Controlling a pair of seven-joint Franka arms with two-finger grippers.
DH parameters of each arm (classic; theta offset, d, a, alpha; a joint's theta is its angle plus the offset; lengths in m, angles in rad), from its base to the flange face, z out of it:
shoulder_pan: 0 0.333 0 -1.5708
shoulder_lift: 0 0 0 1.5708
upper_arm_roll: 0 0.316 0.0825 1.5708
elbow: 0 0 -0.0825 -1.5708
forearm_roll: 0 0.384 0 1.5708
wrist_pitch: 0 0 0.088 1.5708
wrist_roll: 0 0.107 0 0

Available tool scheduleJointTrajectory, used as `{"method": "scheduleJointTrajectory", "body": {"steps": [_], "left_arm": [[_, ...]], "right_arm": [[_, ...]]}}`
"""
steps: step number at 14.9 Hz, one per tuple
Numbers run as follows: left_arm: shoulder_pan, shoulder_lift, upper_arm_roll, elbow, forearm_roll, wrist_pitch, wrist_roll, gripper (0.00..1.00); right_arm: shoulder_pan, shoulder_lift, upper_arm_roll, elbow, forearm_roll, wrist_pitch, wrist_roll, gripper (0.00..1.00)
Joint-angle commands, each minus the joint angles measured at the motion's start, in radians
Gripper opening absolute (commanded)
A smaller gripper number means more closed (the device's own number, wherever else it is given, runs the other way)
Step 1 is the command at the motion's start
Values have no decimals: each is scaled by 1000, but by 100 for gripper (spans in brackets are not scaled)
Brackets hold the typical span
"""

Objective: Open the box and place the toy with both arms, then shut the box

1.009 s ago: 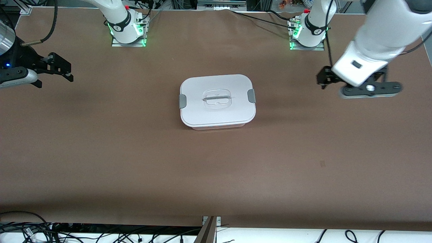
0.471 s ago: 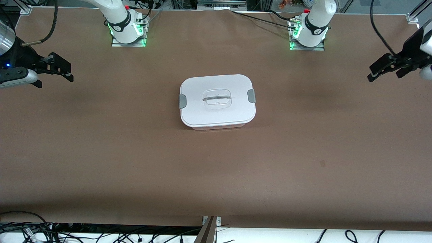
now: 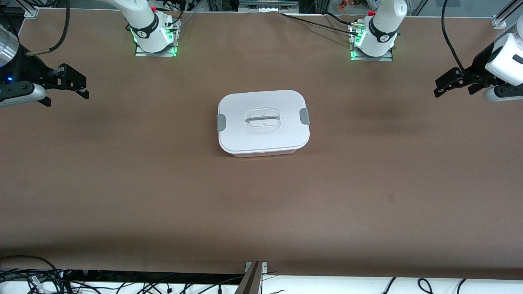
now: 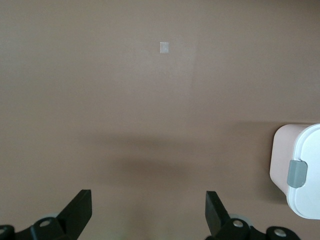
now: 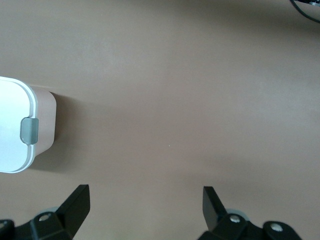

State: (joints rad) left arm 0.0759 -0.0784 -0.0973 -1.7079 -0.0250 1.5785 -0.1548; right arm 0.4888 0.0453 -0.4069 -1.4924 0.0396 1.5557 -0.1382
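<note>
My left gripper [image 3: 449,83] has its jaws spread wide with nothing between them; it hangs over the bare brown surface [image 3: 367,183] at the left arm's end. In the left wrist view the two fingers [image 4: 77,212] stand well apart over plain brown, with a small pale square mark [image 4: 164,47] on the surface.

My right gripper [image 3: 73,83] has its jaws spread wide too, empty, over the surface at the right arm's end. Its wrist view shows the fingers [image 5: 75,205] apart with only brown beneath.

The box [image 3: 263,122] sits in the middle of the surface, between my two grippers and well apart from both. Its white lid [image 3: 261,134] is on, a grey clip [image 3: 304,116] at each short end, the recessed handle [image 3: 263,119] in the centre. I cannot see the toy.
</note>
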Motion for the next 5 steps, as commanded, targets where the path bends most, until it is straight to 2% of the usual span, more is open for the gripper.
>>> {"method": "scheduleJointTrajectory", "body": {"steps": [1,5], "left_arm": [[-4,63,-5,103,30,-63,18,100],[-4,74,-9,113,30,-69,18,100]], "right_arm": [[4,-7,-3,-9,-3,4,-15,100],[4,-8,-3,-9,-3,3,-15,100]]}}
